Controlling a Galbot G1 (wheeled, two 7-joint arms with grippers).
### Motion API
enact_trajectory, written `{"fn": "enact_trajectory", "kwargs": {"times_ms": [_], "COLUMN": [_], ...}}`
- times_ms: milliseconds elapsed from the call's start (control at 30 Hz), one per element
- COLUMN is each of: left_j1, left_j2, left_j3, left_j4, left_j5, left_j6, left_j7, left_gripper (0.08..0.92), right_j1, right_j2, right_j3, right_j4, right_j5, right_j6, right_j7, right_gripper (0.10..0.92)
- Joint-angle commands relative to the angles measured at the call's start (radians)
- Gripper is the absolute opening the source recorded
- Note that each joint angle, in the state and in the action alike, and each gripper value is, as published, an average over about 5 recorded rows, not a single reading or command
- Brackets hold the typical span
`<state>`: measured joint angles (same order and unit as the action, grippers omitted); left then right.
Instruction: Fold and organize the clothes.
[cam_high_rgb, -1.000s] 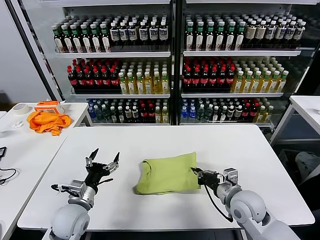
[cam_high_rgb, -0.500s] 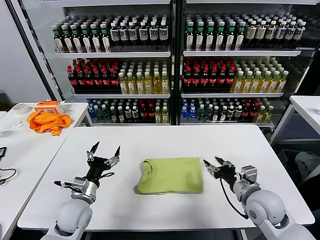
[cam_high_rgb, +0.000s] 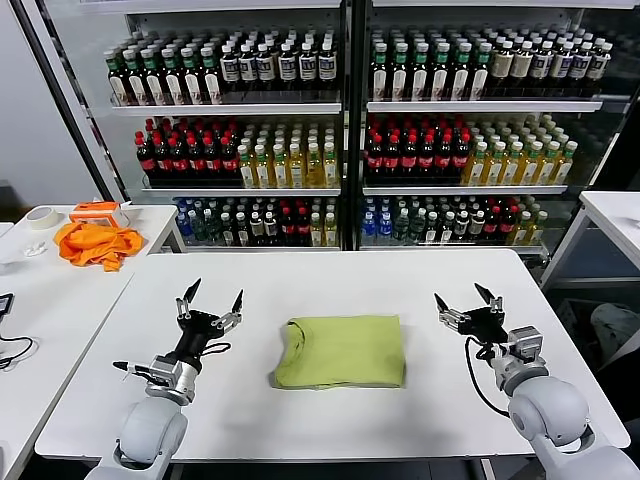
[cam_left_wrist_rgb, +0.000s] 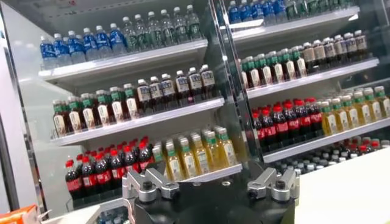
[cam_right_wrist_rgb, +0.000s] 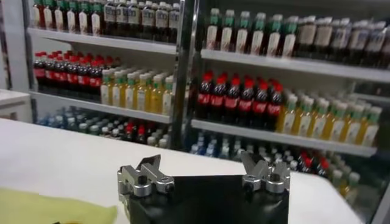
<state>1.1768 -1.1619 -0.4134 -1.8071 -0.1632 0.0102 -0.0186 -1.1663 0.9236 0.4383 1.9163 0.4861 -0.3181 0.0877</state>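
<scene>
The T-shirt (cam_high_rgb: 342, 351) lies folded, its print hidden. In the right wrist view only one corner of it shows, cut off by the picture's edge. Both wrist views cut off their pincer fingertips.

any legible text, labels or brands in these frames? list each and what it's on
None readable.
Bottle labels on the shelves: too small to read.
Orange box on the side table: print blurred.
Green T-shirt, folded between the left gripper and right gripper: no print showing.

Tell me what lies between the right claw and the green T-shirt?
Only bare white table lies between the open right claw and the folded T-shirt, in the head view.
</scene>
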Motion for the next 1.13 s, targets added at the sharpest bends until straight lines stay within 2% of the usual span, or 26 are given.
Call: {"fn": "enact_trajectory", "kwargs": {"times_ms": [33,333,633,767,1133], "left_j1": [-0.033,-0.030,-0.002,0.008,0.018], "left_j2": [-0.036,-0.029,0.026,0.013,-0.034], "left_j3": [-0.005,-0.018,-0.032,-0.042,-0.035], "left_j4": [0.052,0.040,-0.005,-0.042,-0.047], "left_j5": [-0.016,-0.007,-0.024,-0.072,-0.033], "left_j6": [-0.042,-0.064,-0.061,-0.031,-0.041], "left_j7": [0.042,0.036,0.046,0.072,0.088], "left_gripper": [0.823,0.823,0.823,0.822,0.822], "right_j1": [0.002,-0.011,-0.026,-0.027,-0.062], "right_j2": [0.017,0.027,0.086,0.098,0.073], "right_j3": [-0.009,0.004,0.027,0.024,0.052], "right_j4": [-0.111,-0.105,-0.107,-0.110,-0.073], "right_j5": [-0.158,-0.183,-0.241,-0.249,-0.292], "right_j6": [0.157,0.136,0.195,0.231,0.212], "right_j7": [-0.023,0.007,-0.003,0.019,0.020], "right_gripper": [0.823,0.823,0.823,0.823,0.823]}}
